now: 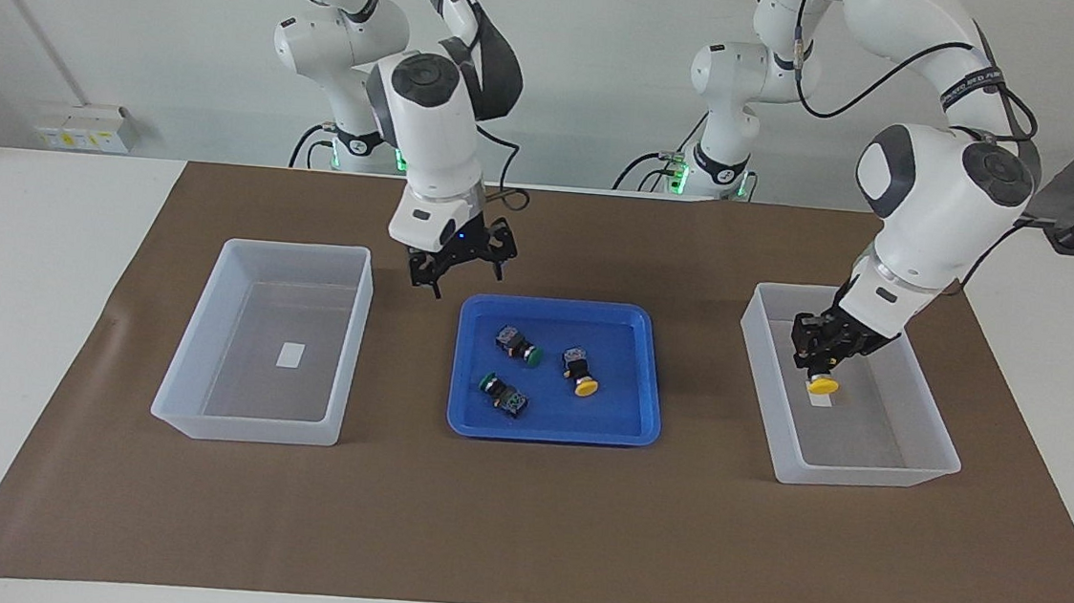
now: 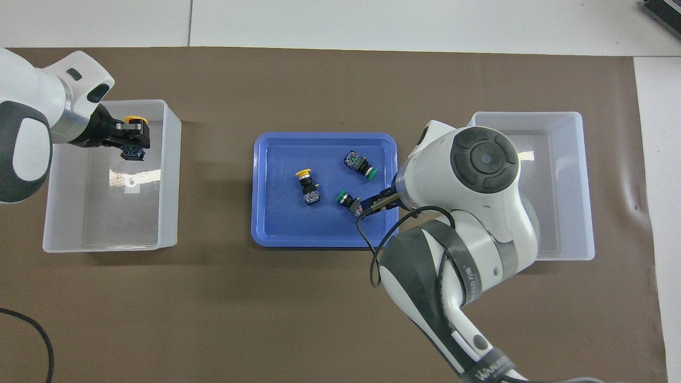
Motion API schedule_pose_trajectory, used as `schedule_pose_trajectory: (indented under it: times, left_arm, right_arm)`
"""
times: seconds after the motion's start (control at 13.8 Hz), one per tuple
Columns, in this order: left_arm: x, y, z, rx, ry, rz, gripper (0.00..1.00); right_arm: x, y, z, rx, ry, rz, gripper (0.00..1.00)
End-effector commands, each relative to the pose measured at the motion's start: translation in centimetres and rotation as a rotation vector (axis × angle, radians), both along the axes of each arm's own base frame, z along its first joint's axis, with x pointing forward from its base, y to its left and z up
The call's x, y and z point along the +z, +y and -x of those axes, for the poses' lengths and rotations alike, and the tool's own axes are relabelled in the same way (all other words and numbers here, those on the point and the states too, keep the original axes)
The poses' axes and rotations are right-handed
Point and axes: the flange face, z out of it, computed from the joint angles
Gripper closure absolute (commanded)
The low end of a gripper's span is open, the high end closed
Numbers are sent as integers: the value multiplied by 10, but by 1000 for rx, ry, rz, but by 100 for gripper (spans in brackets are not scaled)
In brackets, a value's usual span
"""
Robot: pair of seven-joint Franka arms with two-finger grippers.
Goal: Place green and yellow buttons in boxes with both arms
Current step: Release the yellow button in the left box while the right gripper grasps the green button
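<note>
shallow blue tray (image 1: 653, 373) (image 2: 258, 186), brown mat (image 1: 519, 530) (image 2: 319, 298), white table (image 1: 25, 232) (image 2: 372, 21)

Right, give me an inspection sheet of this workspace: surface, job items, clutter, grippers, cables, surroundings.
Surface: white table under a brown mat.
Job's things: blue tray holds two green buttons and one yellow button. A second yellow button hangs cap down above the box at the left arm's end. The other box is empty.
Clutter: nothing seen.
Grippers: left gripper shut on the second yellow button over its box; right gripper open, empty, over the tray's right side.
Cables: black cables run along both arms, off the mat.
Surroundings: pale wall, wall sockets.
</note>
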Motion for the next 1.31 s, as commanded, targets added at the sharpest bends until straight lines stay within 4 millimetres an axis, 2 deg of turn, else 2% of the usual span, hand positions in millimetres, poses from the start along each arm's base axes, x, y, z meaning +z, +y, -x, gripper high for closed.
schedule_pose_trajectory:
  times: [0.0,0.15,0.36,0.51,0.73,0.8,0.87,1.02,1.09,1.23]
  left_arm:
    - [-11,25,19,-64,0,4,100]
    - [-37,31,38,-44,-46,-4,100]
    - [-72,49,69,-10,-84,-15,100]
    - [-82,56,80,5,-99,-20,100]
    - [-98,63,97,32,-108,-24,100]
    - [-97,63,96,38,-108,-23,88]
    - [-96,63,95,42,-108,-23,57]
    - [-93,63,93,54,-107,-21,38]
    - [-93,61,93,51,-107,-21,19]
    - [-87,56,86,67,-109,-16,15]
  right_arm:
    - [-30,16,5,21,-25,-19,0]
    - [-59,38,11,52,-61,-30,0]
    - [-76,34,14,140,-62,-16,0]
    - [-96,33,15,180,-73,-11,0]
    - [-125,34,1,185,-131,-22,0]
    - [-127,32,-1,204,-136,-19,0]
    - [-127,32,-1,212,-136,-18,0]
    - [-132,39,6,221,-125,-15,0]
    - [-136,40,8,225,-115,-11,0]
    - [-137,39,9,234,-101,-5,0]
